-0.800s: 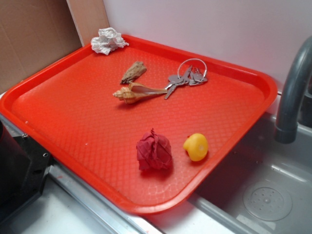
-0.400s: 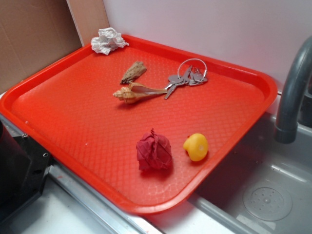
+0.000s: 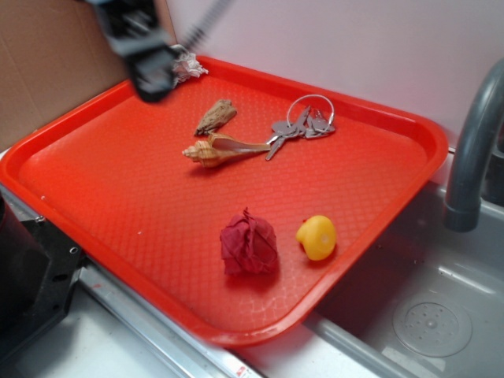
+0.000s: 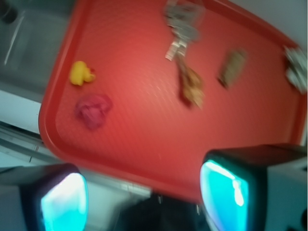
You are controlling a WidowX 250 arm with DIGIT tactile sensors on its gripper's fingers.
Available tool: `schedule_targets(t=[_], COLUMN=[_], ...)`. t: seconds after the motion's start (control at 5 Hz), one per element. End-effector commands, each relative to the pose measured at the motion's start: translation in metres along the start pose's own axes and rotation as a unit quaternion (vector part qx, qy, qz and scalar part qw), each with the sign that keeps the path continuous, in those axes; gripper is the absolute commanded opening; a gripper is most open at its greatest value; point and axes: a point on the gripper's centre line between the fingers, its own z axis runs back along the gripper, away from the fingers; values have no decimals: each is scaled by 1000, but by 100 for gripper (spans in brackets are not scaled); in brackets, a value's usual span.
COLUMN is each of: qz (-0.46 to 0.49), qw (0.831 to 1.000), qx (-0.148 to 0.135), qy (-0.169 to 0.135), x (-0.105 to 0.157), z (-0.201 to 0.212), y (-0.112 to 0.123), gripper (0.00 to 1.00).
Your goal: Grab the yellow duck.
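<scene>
Gripper (image 3: 153, 75) arrived, open; yellow duck (image 3: 316, 236) well apart.

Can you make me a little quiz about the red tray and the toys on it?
1. True or false: the duck lies on the tray.
2. What lies right beside the duck: A) keys B) dark red wad C) seashell?
3. Fill in: the gripper, blurred, is above the tray's far ___ corner in the exterior view.

Key: 1 true. 2 B. 3 left.
</scene>
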Motion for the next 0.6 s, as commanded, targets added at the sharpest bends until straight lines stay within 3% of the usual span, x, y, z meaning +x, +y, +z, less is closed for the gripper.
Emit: schedule_targets(t=[0.0, 0.2, 0.4], qz=[-184, -165, -130], qw=[979, 982, 988], qx=[1, -29, -39], qy=[-89, -92, -78], x=[33, 45, 43], z=[-18, -42, -65], y=[-53, -52, -60], gripper=[100, 100, 100])
